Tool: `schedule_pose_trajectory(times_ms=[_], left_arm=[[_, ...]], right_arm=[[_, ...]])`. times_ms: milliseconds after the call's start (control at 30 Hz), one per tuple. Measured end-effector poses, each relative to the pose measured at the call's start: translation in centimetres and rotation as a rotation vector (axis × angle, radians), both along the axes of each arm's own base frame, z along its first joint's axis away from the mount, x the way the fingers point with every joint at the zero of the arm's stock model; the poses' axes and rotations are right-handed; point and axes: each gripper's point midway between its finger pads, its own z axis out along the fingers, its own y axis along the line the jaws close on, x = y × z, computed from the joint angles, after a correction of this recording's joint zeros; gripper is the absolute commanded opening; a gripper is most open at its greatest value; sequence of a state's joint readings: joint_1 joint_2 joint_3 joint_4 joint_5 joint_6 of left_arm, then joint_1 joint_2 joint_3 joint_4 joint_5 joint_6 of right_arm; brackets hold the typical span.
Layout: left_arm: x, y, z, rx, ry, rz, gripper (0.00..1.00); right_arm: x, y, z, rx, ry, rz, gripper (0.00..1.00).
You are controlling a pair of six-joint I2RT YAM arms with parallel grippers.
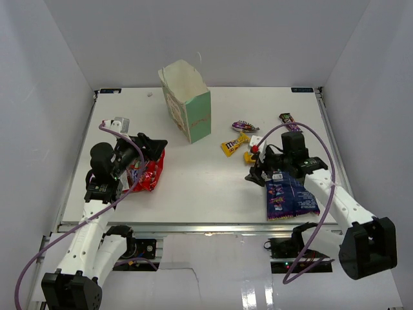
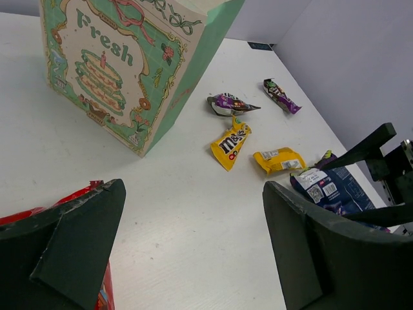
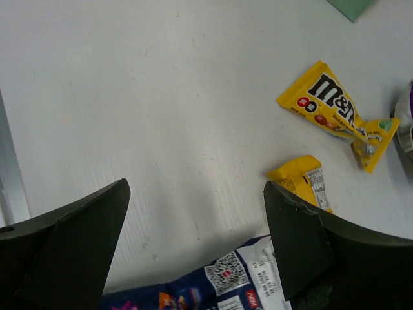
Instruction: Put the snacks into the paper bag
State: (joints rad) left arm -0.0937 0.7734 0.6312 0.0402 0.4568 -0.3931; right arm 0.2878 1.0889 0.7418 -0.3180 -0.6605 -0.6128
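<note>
The left gripper (image 1: 153, 150) hangs spread wide and grasps nothing. The big red bag (image 1: 148, 174) lies on the worktop (image 1: 206, 187) right beneath it, partly under one finger. It is crumpled and shiny, its long axis running back toward the arm's base. Ahead and near stands the paper bag (image 1: 188, 106), upright, mouth open. The right gripper (image 1: 259, 173), also released, hovers over the blue-purple bag's (image 1: 292, 197) far end and is farther from the paper bag. Two small yellow packs (image 1: 234, 146) lie just beyond it.

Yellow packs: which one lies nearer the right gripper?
The folded yellow pack showing its white label, beside the blue bag; the M&M's pack lies farther off.
</note>
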Motion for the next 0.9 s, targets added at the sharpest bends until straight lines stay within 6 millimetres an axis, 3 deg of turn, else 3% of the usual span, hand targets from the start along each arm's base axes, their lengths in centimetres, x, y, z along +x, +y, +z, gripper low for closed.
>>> schedule_pose_trajectory(times_ms=[200, 267, 367, 533, 733, 800, 900], left_arm=[[0.0, 0.1, -0.4, 0.005, 0.014, 0.003, 0.98], [0.0, 0.1, -0.4, 0.006, 0.016, 0.005, 0.98], [0.0, 0.1, -0.5, 0.009, 0.017, 0.006, 0.98], [0.0, 0.2, -0.6, 0.014, 0.02, 0.012, 0.98], [0.2, 0.5, -0.8, 0.022, 0.025, 0.026, 0.98], [0.2, 0.5, -0.9, 0.025, 0.024, 0.03, 0.98], [0.3, 0.6, -0.9, 0.029, 0.022, 0.032, 0.98]], right_arm=[[0.4, -0.6, -4.0, -0.283, -0.233, 0.406, 1.0], [1.3, -1.0, -5.2, -0.358, -0.271, 0.485, 0.92], [3.5, -1.0, -6.4, -0.441, -0.31, 0.567, 0.9], [7.9, 0.2, -6.3, -0.508, -0.411, 0.603, 0.85], [14.0, 3.5, -5.2, -0.549, -0.48, 0.589, 0.69], [15.1, 4.2, -5.8, -0.573, -0.477, 0.582, 0.63], [15.6, 4.8, -8.5, -0.608, -0.419, 0.59, 0.58]])
